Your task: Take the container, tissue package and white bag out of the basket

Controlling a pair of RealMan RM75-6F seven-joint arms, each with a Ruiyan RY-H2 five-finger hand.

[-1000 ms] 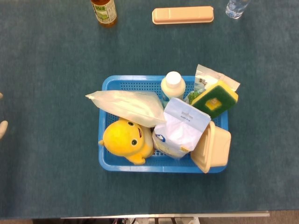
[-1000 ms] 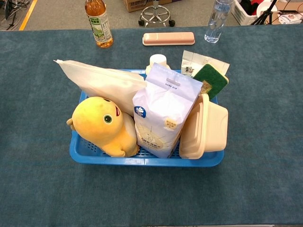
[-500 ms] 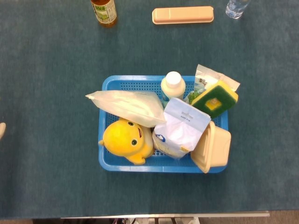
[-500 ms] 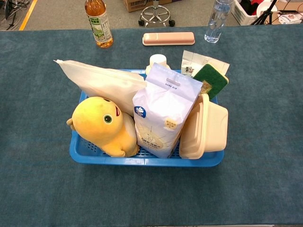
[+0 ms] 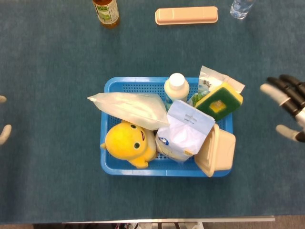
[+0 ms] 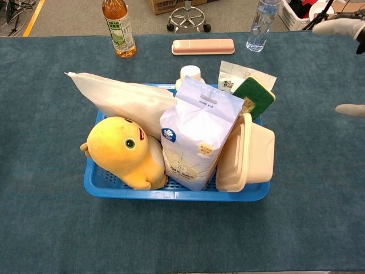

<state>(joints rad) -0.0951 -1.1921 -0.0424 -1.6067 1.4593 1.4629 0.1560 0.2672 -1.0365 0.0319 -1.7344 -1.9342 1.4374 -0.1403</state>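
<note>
Blue basket (image 5: 110,88) holding container (image 5: 217,151), tissue package (image 5: 183,131) and white bag (image 5: 131,109).
Right hand (image 5: 288,106) hovers right of the basket, fingers spread, holding nothing; left hand (image 5: 4,131) barely visible, state indeterminable.

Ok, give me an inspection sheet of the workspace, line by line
Surface: teal cloth-covered table.
Job's things: container on edge, tissue package upright, white bag leaning, all in the blue basket.
Clutter: yellow plush, white bottle, sponge, small packet in the basket; tea bottle, pink case, water bottle at the far edge.
Hands: right hand fingers spread, empty, right of basket; left hand only fingertips at frame edge.
Cables: some on the floor, far left.
Surroundings: chair base, boxes behind.
</note>
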